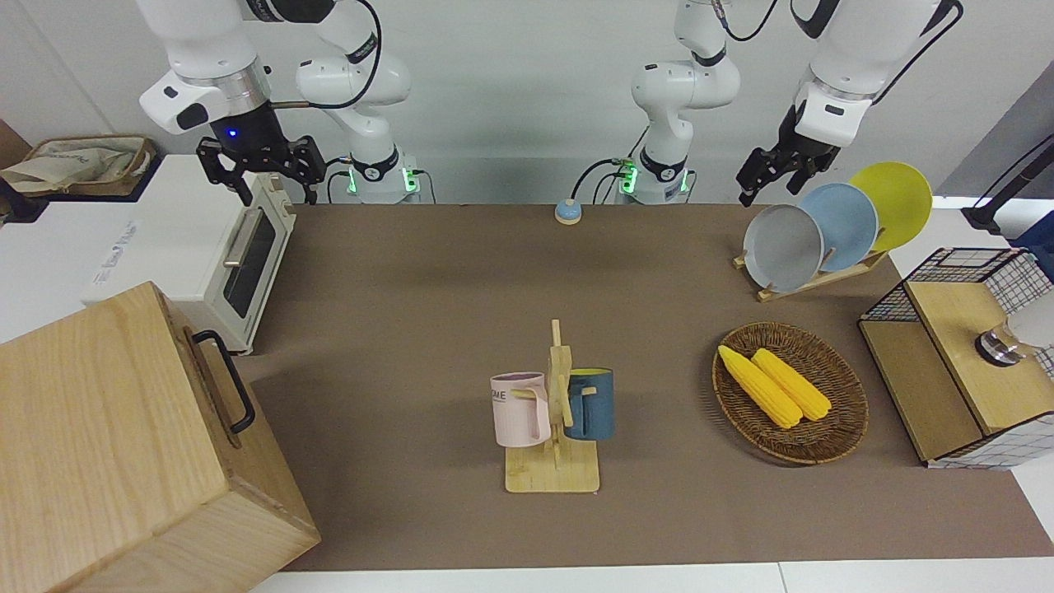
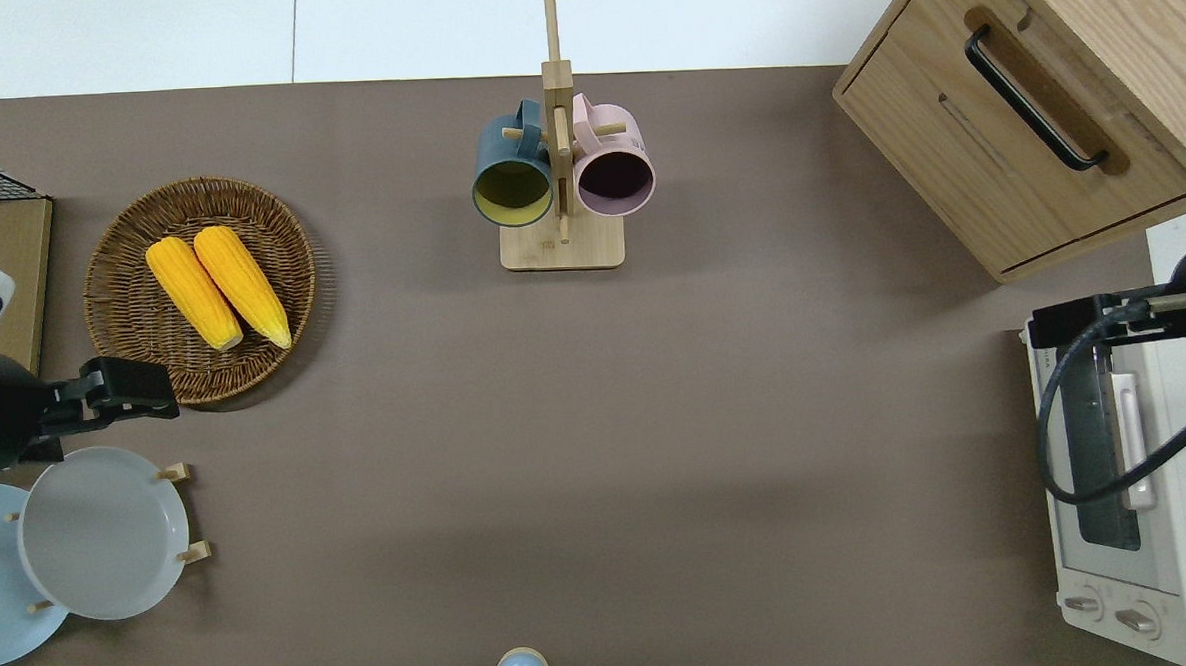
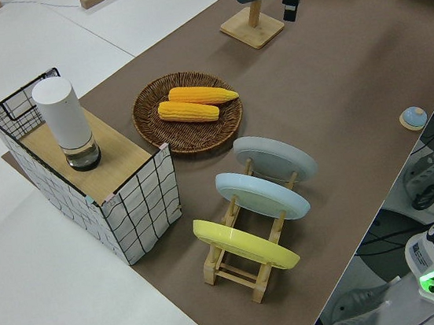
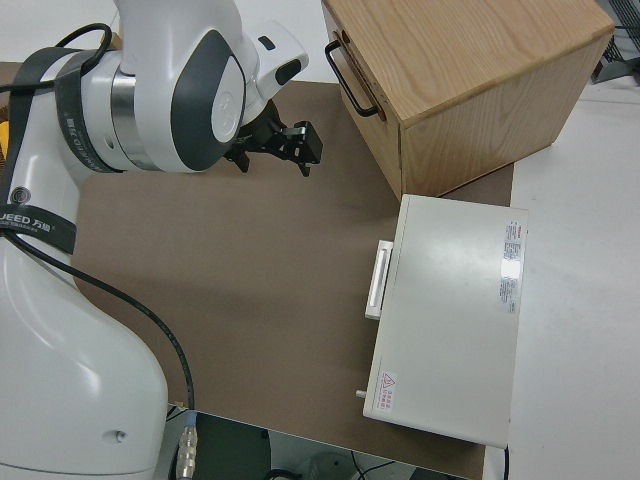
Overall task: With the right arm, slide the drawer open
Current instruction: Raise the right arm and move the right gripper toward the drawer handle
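The drawer (image 2: 986, 156) is the light-wood front of the large pale box (image 1: 99, 445) at the right arm's end of the table. It sits flush and closed. Its black bar handle (image 1: 226, 380) also shows in the overhead view (image 2: 1033, 99) and the right side view (image 4: 350, 75). My right gripper (image 1: 277, 191), with a blue wrist light, is open and empty. It hangs over the open table in front of the white toaster oven (image 2: 1131, 510), as the right side view (image 4: 278, 155) shows. The drawer is farther from the robots than the oven. My left gripper (image 1: 770, 177) is parked.
A wooden mug rack (image 1: 556, 473) with a pink and a blue mug stands mid-table. A wicker basket (image 1: 840, 428) holds two corn cobs. A plate rack (image 1: 823, 231), a wood-and-wire-mesh box (image 1: 963, 371) and a small blue knob (image 1: 567, 212) are also on the table.
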Controlling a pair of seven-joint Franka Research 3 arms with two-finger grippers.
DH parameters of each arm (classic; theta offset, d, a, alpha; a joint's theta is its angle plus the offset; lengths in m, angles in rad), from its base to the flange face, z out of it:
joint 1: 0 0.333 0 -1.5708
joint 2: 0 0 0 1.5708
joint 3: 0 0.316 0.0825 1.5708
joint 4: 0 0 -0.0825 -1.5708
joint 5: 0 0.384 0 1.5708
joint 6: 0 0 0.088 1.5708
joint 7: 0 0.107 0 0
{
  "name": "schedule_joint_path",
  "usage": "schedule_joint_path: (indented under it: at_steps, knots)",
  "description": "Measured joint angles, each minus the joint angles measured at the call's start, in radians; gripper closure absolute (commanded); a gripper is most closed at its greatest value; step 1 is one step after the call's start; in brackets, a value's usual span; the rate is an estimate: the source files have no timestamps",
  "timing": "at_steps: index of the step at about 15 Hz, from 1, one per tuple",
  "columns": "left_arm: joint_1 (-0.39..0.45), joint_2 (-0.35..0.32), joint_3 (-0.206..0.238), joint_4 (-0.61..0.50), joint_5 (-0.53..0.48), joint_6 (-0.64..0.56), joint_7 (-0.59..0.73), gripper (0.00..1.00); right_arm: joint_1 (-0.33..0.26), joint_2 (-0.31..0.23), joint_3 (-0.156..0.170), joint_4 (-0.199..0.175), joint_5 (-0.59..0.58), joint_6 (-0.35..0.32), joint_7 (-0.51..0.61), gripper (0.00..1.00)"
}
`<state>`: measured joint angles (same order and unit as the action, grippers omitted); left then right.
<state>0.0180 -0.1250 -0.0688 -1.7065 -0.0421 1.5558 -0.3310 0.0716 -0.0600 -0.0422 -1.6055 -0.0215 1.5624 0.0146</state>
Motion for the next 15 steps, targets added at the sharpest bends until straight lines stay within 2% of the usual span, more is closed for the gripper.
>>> schedule_joint_path:
  at_steps: [1,5,14,15]
  knots:
    - [0.000,0.000,0.000,0.000,0.000,0.000,0.000,0.01,0.016,0.000,-0.009,0.000,0.000,0.000,0.002,0.015]
    - [0.000,0.000,0.000,0.000,0.000,0.000,0.000,0.01,0.025,-0.003,-0.003,0.003,0.001,-0.027,0.002,0.015]
    - [0.000,0.000,0.000,0.000,0.000,0.000,0.000,0.01,0.031,-0.005,-0.002,0.003,-0.001,-0.043,0.002,0.015]
    - [0.000,0.000,0.000,0.000,0.000,0.000,0.000,0.01,0.032,-0.006,0.008,0.003,-0.026,-0.053,0.002,0.015]
